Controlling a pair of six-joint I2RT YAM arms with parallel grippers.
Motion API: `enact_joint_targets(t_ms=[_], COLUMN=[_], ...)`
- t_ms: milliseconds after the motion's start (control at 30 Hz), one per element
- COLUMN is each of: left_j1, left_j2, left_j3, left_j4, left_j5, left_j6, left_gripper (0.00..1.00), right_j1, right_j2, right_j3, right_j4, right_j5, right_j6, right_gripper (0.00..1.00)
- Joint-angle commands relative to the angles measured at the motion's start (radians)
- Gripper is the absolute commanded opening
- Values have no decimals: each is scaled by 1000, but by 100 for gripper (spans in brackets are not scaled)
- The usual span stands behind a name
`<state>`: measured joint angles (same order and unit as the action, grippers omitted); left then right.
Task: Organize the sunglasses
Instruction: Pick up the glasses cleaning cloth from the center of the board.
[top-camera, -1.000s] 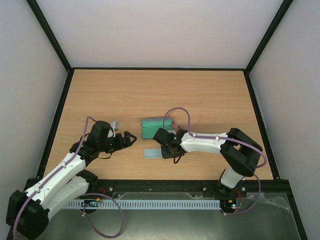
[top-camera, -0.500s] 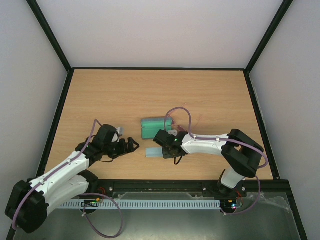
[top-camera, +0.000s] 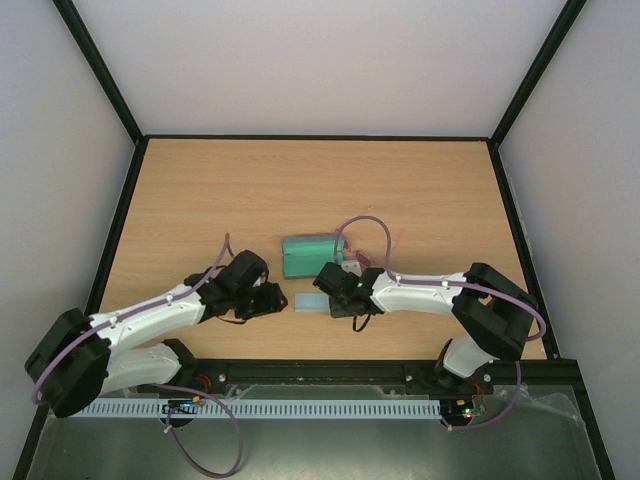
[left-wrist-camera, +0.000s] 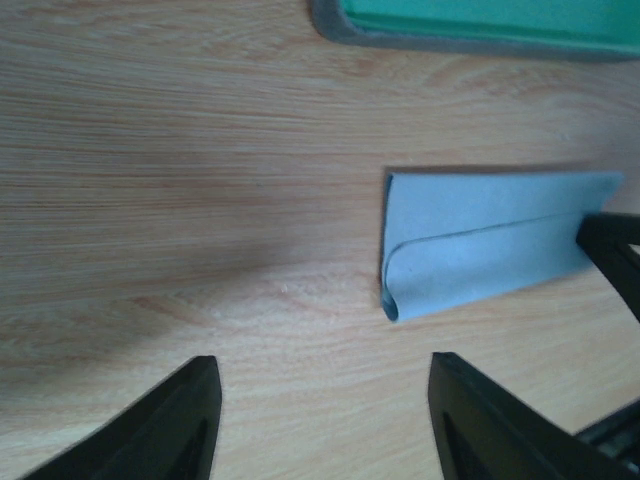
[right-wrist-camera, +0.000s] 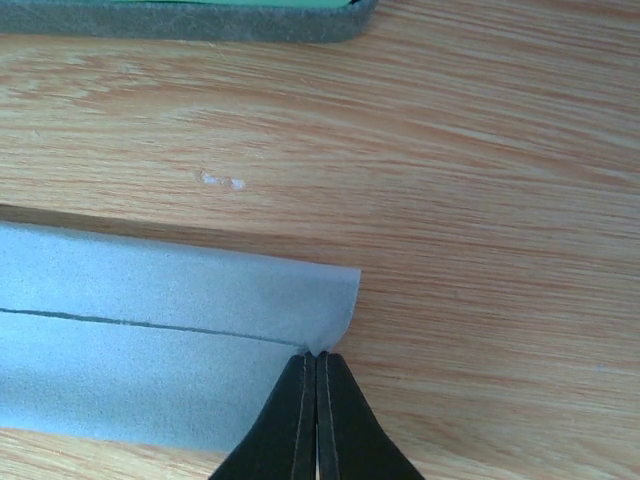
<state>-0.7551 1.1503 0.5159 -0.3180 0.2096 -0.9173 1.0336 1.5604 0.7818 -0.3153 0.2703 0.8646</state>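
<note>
A light blue cloth (top-camera: 308, 303) lies folded on the table just in front of the open grey-blue case (top-camera: 312, 255) with its green lining. My right gripper (top-camera: 334, 301) is shut on the cloth's right end, its tips (right-wrist-camera: 318, 356) pinching the folded edge of the cloth (right-wrist-camera: 150, 330). My left gripper (top-camera: 276, 298) hovers open just left of the cloth (left-wrist-camera: 480, 250), its fingers (left-wrist-camera: 195, 410) over bare wood with nothing between them. A faint pink shape (top-camera: 397, 238) right of the case may be the sunglasses; neither wrist view shows them.
The case's rim (left-wrist-camera: 470, 35) runs along the top of the left wrist view and also tops the right wrist view (right-wrist-camera: 180, 18). A black frame (top-camera: 320, 137) borders the wooden table (top-camera: 300, 190). The right arm's purple cable (top-camera: 364, 220) loops beside the case.
My left arm has swung right toward the cloth and its jaws have narrowed. The right gripper stayed at the cloth's right end, shut.
</note>
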Motion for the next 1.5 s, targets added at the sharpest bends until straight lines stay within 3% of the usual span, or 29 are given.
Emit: enact_joint_targets(t_ms=[0, 100, 367, 667, 1467], left_j1=[-27, -42, -94, -142, -182], left_j2=[78, 135, 257, 354, 430], left_j3=[62, 96, 200, 220, 240], left_j4=[-6, -17, -65, -41, -31], left_j5=[-69, -94, -177, -190, -205], left_j6=[-14, -15, -30, -64, -86], left_gripper=[49, 44, 45, 39, 16], right_j1=[-7, -9, -8, -9, -9], right_j2=[-10, -14, -25, -53, -81], right_j3=[-48, -50, -59, -92, -114], right_j4=[-39, -25, 10, 45, 82], right_j5=[1, -14, -40, -61, -93], right_j6=[11, 13, 13, 22, 22], right_gripper=[1, 1, 1, 1, 1])
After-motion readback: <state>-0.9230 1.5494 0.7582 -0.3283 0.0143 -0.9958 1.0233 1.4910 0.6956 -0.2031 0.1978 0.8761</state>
